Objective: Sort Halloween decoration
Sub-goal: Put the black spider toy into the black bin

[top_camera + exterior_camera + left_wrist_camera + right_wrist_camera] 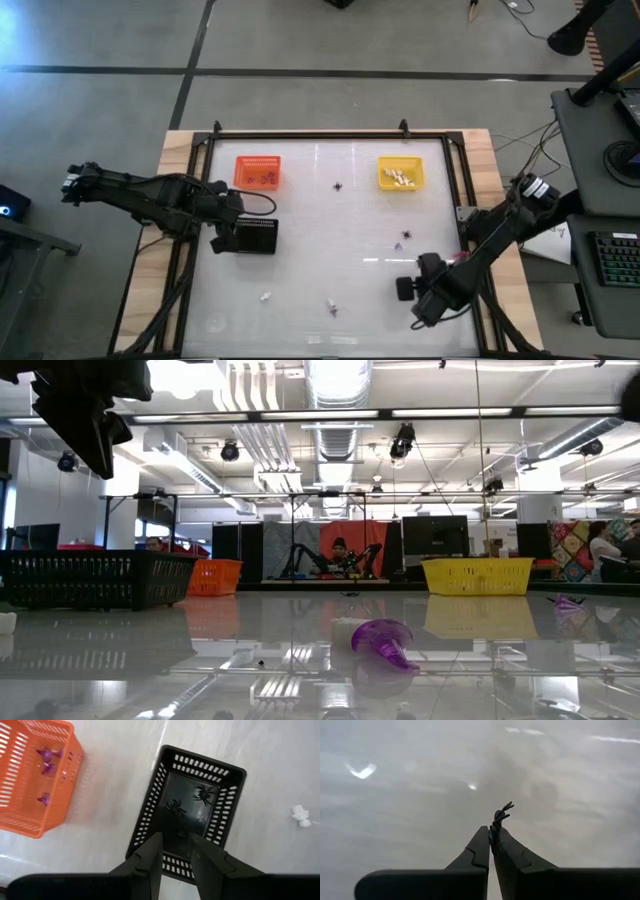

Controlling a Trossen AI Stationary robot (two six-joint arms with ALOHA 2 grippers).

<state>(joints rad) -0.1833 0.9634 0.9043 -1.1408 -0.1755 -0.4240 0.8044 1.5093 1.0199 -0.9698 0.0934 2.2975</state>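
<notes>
Left side first: left gripper (243,222) hangs over the black tray (256,236), fingers a bit apart w/ nothing between them. Wrist view shows spiders (204,794) already lying in that tray. Just past it the orange basket (257,171) holds purple bits (46,761).

Mid tabletop (330,230): one dark spider (339,186) lies loose between the baskets, a whitish piece (266,295) and a purple piece (331,308) sit near the front edge. Low view has that purple piece big in front.

Right: yellow basket (401,173) carries cream pieces (403,179). More purple bits (403,241) lie loose below it. Right gripper (404,288) is front right, above the surface, fingers pinched fully together on a small dark spider (500,816); its legs stick out past the tips.

We read the step as carrying this spider to the black tray, since spiders are in there. To do it well, we'd say:
- keep the pinch tight, the hold is only on the tip and the thing is tiny
- lift clear before crossing, so loose bits aren't swept
- left arm sits right over the tray, so approach from the open side or wait for it to clear
- drop low inside the tray walls, so it doesn't bounce out
</notes>
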